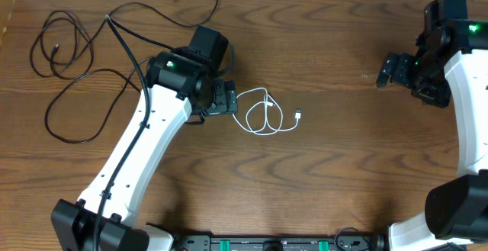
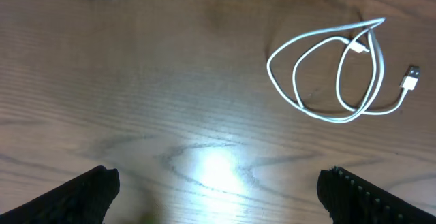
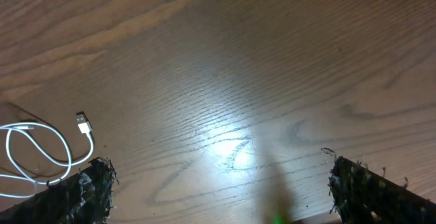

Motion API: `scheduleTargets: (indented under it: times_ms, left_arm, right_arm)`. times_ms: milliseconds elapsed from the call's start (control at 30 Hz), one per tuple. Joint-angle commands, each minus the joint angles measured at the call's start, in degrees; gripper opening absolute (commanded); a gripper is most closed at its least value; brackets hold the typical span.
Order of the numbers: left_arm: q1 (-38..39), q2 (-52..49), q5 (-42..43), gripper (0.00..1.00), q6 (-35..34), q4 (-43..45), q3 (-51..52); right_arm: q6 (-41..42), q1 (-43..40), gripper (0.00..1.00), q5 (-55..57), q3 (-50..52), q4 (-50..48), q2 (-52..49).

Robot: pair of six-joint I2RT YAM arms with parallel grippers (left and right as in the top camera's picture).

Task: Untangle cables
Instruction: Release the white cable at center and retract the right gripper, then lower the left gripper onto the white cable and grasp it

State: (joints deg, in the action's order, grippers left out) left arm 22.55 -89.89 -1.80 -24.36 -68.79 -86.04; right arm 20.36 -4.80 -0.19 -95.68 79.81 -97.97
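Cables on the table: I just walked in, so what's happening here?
Neither arm holds anything. The left gripper is open, hovering beside the coiled white cable, which lies apart from the others. The black cables lie looped over one another at the far left. The right gripper, also open, hangs off to the right, away from every cable.

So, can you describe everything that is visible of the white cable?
The white cable is thin and flexible, like plastic. It lies flat on the wooden table in a few loose overlapping loops. It has a small plug at each end: one sticks out to the side, the other rests inside the loops. Only the table touches it; the left tool is near but apart.
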Motion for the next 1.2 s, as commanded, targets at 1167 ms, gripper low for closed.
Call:
scheduleTargets:
  times_ms: [1167]
  left_arm:
    - [11.15, -20.39, 14.03, 0.77, 1.44, 19.28, 3.37]
  right_arm:
    - [-0.26, -0.09, 0.99, 0.72, -1.01, 0.11, 0.24]
